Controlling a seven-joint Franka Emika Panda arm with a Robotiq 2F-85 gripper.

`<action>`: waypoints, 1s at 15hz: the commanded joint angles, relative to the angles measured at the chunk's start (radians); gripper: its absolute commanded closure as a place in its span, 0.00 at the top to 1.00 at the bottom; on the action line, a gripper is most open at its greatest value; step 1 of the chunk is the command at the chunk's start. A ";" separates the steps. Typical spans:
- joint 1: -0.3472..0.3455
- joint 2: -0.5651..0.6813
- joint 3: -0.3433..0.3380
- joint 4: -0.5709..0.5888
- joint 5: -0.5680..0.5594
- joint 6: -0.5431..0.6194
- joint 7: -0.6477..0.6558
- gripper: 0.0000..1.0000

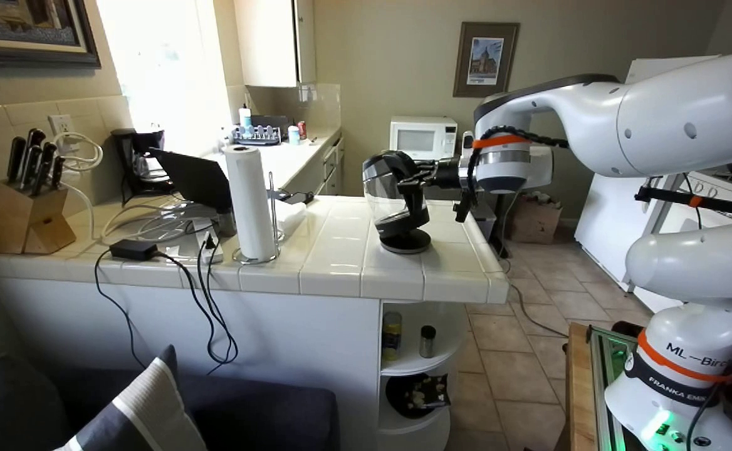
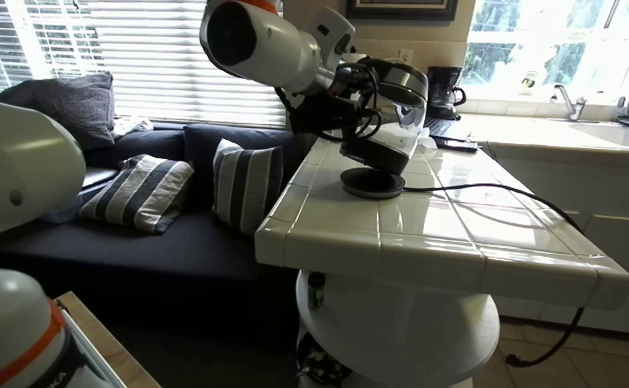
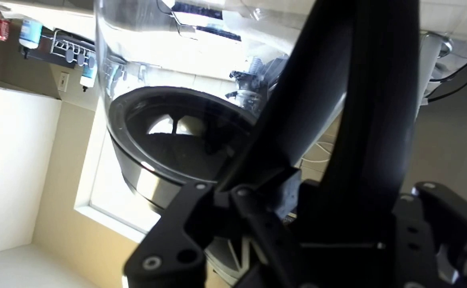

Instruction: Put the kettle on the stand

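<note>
Gap between kettle (image 1: 381, 193) and paper-towel roll (image 1: 252, 203), free counter end (image 2: 330, 218), cord (image 2: 476, 185) obstructing beside stand (image 2: 365, 186)

Strong daylight from the kitchen window (image 2: 551, 51), glare across the tiled counter (image 2: 433, 229), gloom below the sofa (image 2: 131, 253).

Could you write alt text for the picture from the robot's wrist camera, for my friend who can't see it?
A black gripper holds a see-through kettle by its black handle, seen very close up. The background appears upside down: a white cabinet at left, a red can and a blue-and-white bottle near the top left corner.
</note>
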 commanded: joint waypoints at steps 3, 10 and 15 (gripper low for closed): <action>0.007 0.021 0.007 -0.031 0.019 0.015 -0.033 0.00; -0.010 0.079 0.050 -0.080 0.011 0.014 -0.017 0.00; -0.012 0.101 0.043 -0.077 0.011 0.036 -0.009 0.00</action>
